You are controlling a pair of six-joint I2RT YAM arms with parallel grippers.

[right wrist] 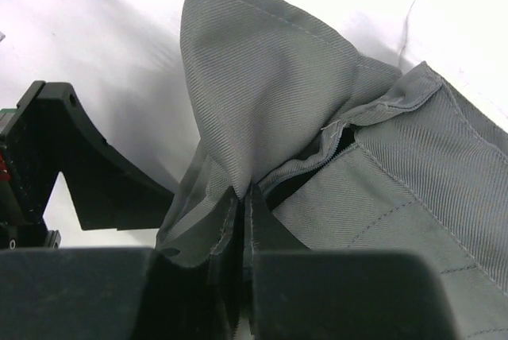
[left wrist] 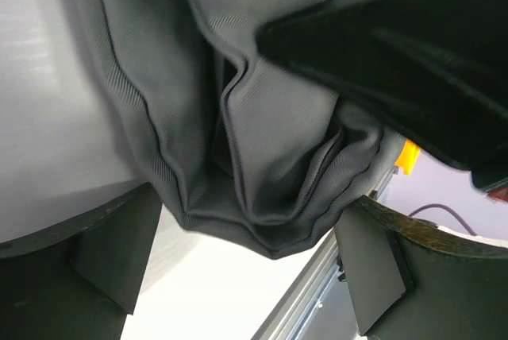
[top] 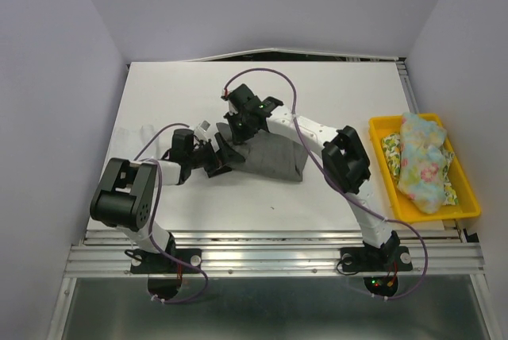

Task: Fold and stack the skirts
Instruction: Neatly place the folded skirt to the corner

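Grey skirt is lying mid-table, partly folded into a rough block, its left end bunched and lifted where both arms are meeting. The rest of it is resting flat on the white table.

Right gripper is reaching in from behind the skirt. In the right wrist view, right gripper is pinching a peak of the grey cloth, jaws closed down to a slit with the fabric caught between them. The cloth is rising in a tented point above the pinch. A stitched hem or waistband is running off to the right, with a dark opening gaping under it.

Left gripper is sitting at the skirt's left edge, just below the right one. In the left wrist view, left gripper is standing wide open, a finger on each side of the frame and a hanging wad of folded grey layers in the gap between them. The cloth is brushing close to the left finger; whether it is touching I cannot tell. Nothing is being clamped.

Tray, yellow, is sitting at the table's right edge, well apart from the grey skirt. Floral skirts are lying heaped in it, a pale pastel bundle on top of a green-yellow print.
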